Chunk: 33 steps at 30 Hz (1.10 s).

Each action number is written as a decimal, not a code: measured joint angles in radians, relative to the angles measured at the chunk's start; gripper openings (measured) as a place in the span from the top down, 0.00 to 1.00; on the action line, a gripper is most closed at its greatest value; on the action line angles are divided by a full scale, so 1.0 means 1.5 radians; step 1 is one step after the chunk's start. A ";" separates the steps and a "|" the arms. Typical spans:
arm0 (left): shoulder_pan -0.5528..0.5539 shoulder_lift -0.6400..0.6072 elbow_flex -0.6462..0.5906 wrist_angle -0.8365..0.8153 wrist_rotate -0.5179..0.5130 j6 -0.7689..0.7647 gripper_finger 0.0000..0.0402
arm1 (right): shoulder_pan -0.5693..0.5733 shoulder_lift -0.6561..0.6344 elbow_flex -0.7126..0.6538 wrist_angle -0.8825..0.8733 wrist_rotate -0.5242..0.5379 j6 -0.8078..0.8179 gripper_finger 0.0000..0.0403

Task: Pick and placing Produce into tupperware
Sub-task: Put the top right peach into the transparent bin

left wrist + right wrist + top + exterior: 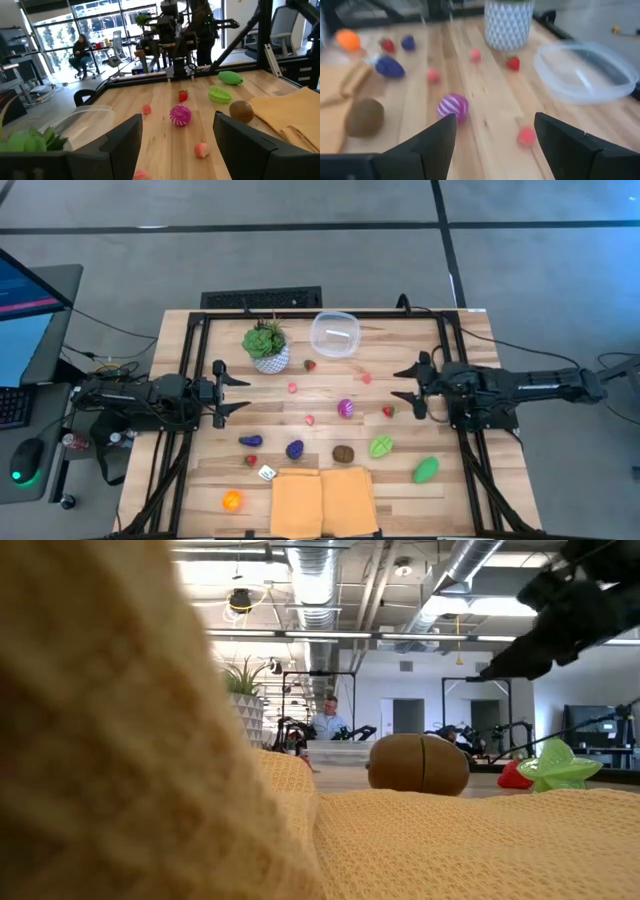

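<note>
Produce lies scattered on the wooden worktop (400, 480) between two empty, open pincers.
Left pincer (243, 393) and right pincer (400, 386) flank about thirteen toy pieces; one clear tupperware (334, 334) sits empty at the far edge, beside one potted plant (267, 345).

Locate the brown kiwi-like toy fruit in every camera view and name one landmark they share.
High view: the brown round toy fruit lies near the table's front edge, just behind the yellow cloth.
Low view: centre, sitting just beyond the cloth.
Left wrist view: right of centre, beside the cloth.
Right wrist view: lower left, by the cloth.
Shared landmark: the yellow cloth, next to the fruit in every view.
</note>
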 joint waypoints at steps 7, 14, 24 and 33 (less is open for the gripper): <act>0.000 0.000 0.000 -0.002 0.002 -0.001 0.42 | -0.014 0.199 0.054 0.045 0.034 0.025 0.28; 0.000 0.000 0.001 -0.006 0.018 -0.015 0.42 | -0.047 0.346 0.120 0.048 0.034 -0.016 0.28; 0.000 0.000 0.001 -0.011 0.049 -0.022 0.42 | -0.083 0.494 0.126 0.131 0.029 -0.016 0.28; 0.000 0.000 0.000 -0.015 0.067 -0.047 0.42 | -0.105 0.521 0.126 0.160 0.029 -0.016 0.28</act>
